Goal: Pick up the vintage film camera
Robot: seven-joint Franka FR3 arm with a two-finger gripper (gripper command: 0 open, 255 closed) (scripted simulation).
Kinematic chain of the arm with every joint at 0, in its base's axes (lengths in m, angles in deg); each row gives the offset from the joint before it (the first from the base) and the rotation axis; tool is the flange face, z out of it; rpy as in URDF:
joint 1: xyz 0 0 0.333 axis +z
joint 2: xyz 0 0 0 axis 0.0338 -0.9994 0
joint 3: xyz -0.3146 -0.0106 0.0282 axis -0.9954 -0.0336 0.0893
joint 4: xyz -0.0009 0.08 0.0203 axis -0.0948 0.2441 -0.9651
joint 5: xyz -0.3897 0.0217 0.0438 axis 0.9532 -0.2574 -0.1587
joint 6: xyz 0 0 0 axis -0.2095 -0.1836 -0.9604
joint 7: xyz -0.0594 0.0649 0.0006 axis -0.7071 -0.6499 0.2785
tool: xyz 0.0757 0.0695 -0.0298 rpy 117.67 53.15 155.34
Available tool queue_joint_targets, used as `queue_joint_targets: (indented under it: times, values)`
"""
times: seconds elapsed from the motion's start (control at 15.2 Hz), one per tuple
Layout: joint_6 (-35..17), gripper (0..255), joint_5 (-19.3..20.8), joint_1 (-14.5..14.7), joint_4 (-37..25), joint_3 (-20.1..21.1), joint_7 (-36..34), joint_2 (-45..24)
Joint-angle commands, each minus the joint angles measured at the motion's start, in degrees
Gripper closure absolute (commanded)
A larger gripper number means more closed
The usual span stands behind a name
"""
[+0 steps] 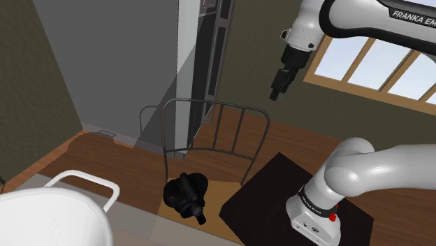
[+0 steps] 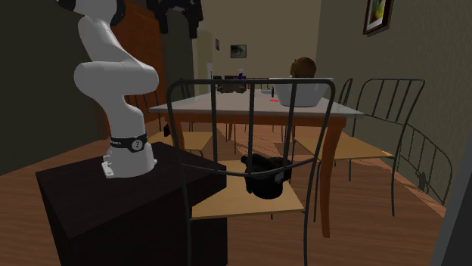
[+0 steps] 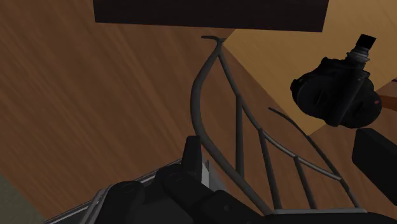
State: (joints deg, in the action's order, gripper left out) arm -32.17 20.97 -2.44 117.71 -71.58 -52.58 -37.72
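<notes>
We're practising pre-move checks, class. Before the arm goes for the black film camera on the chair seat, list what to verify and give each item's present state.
1. Film camera located: ok. It sits on the chair seat.
2. Gripper above the camera: not ok. It hangs high, off toward the shoulder view's right.
3. Way down: not ok. The chair's wire back stands between the gripper and the camera, so a straight approach would probably hit it.
4. Camera in the wrist view: ok. It is seen whole, past the chair back.
5. Contact: not ok. The gripper is well apart from the camera.
</notes>
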Motion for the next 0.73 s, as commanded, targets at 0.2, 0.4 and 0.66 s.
queue_joint_targets:
  times: [0.2,0.4,0.66]
  values:
    - [-3.9,0,-2.13,0.55,4.98,3.14,-3.81,1.09]
    - [-8.03,0,-4.49,1.27,9.36,6.52,-7.62,1.39]
    - [-14.03,0,-7.88,2.46,14.21,11.4,-12.74,0.36]
